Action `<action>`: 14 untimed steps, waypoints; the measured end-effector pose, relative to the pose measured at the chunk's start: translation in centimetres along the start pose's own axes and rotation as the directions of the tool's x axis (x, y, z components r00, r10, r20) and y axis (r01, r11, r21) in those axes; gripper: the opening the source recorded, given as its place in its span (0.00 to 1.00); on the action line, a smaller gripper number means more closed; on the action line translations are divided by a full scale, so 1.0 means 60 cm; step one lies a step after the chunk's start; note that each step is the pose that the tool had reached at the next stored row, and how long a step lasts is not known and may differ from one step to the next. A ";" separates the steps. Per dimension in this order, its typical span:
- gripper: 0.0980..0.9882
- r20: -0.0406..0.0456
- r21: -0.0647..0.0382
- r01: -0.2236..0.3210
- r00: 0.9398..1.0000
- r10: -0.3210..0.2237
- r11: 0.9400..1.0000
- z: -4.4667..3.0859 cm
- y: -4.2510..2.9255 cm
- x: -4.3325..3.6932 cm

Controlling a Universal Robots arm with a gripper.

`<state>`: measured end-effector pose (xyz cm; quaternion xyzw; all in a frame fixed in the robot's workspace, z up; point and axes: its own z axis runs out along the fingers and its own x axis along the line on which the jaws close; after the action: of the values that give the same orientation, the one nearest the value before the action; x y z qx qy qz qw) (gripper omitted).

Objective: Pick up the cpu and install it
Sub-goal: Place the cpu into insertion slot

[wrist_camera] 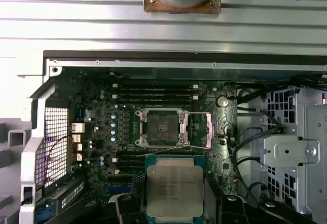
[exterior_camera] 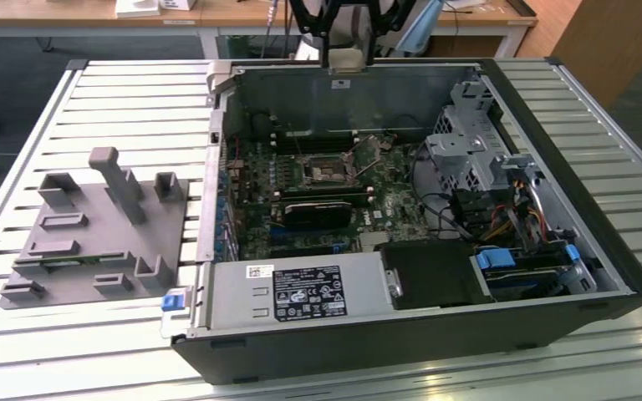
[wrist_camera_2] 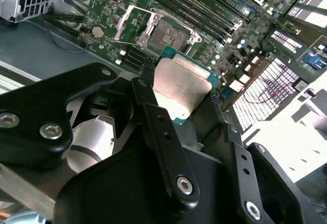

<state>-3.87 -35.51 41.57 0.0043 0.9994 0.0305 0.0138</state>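
1. Silver-grey metal is showing on the flat top of the cpu (wrist_camera: 174, 191), which is sitting between the two black fingers (wrist_camera_2: 164, 132) of the end effector (wrist_camera_2: 180, 86). The end effector is clamping the chip by two opposite edges, and a thin teal-green rim is showing around the metal top.
2. In both wrist views the cpu is hanging above the green motherboard (wrist_camera: 97, 132), near the socket (wrist_camera: 158, 128) but not touching it.
3. The socket is lying uncovered, and its metal load plate (wrist_camera: 198, 129) is lying swung open just beside it.
4. Long memory slots (wrist_camera: 153, 93) are running across the board on the side of the socket away from the cpu. A perforated metal drive cage (wrist_camera: 291, 152) is standing beside the board.
5. In the exterior view the open computer case (exterior_camera: 588, 251) is lying on its side on the slatted metal desk (exterior_camera: 131, 92), and the robot arm (exterior_camera: 343, 38) is hanging over the case's far wall.
6. A grey plastic fixture (exterior_camera: 87, 251) with upright blocks is resting on the desk at the exterior view's left of the case. A grey power supply (exterior_camera: 298, 292) is occupying the near corner of the case.
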 end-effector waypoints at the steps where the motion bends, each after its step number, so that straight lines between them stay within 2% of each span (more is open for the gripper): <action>1: 0.50 0.000 0.000 0.000 1.000 0.000 1.000 0.000 0.000 -0.001; 4: 0.50 0.001 0.000 -0.010 1.000 0.010 1.000 0.000 0.000 -0.001; 8: 0.50 0.003 0.001 -0.055 0.998 0.055 0.999 0.001 0.000 -0.001; 14: 0.50 0.008 0.003 -0.132 0.991 0.132 0.991 0.002 0.000 -0.001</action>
<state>-3.83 -35.51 41.44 0.0705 0.9970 0.0294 0.0158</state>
